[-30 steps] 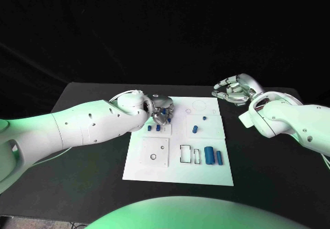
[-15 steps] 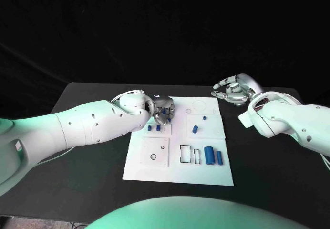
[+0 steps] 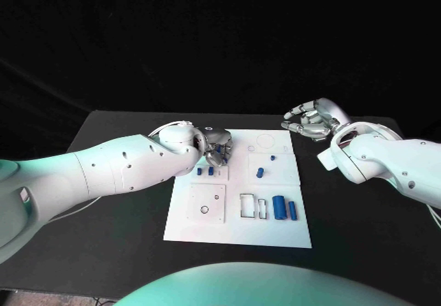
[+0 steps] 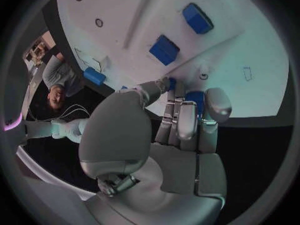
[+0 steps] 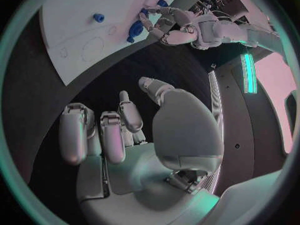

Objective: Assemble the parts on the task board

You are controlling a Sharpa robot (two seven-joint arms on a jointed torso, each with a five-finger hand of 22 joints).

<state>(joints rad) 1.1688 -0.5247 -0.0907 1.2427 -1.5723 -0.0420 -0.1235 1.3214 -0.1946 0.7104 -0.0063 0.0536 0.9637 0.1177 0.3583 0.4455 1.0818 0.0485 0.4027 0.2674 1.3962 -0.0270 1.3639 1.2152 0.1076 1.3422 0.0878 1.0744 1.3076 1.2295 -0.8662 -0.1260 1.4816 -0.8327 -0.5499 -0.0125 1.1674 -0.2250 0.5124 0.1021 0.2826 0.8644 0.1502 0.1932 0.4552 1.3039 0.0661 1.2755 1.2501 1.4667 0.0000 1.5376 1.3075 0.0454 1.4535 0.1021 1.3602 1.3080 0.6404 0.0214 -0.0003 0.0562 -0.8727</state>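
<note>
The white task board (image 3: 276, 231) lies in the middle of the black table. My left hand (image 3: 218, 148) hovers low over its far left part, fingers curled around a small blue part (image 4: 194, 98) that shows between the fingers (image 4: 186, 121) and the thumb. Two short blue parts (image 3: 206, 171) stand just near of that hand. Another blue part (image 3: 261, 171) sits mid-board. A thick blue cylinder (image 3: 278, 207) and a thinner one (image 3: 292, 211) lie at the near right. My right hand (image 3: 311, 120) is raised off the board's far right corner, fingers loosely bent and holding nothing (image 5: 125, 130).
The board carries outlined recesses, including a square plate (image 3: 207, 203) at the near left and narrow slots (image 3: 250, 205) beside the cylinders. Black table (image 3: 120, 191) surrounds the board on all sides. In the right wrist view the board (image 5: 75, 30) and my left hand (image 5: 167, 22) lie beyond the fingers.
</note>
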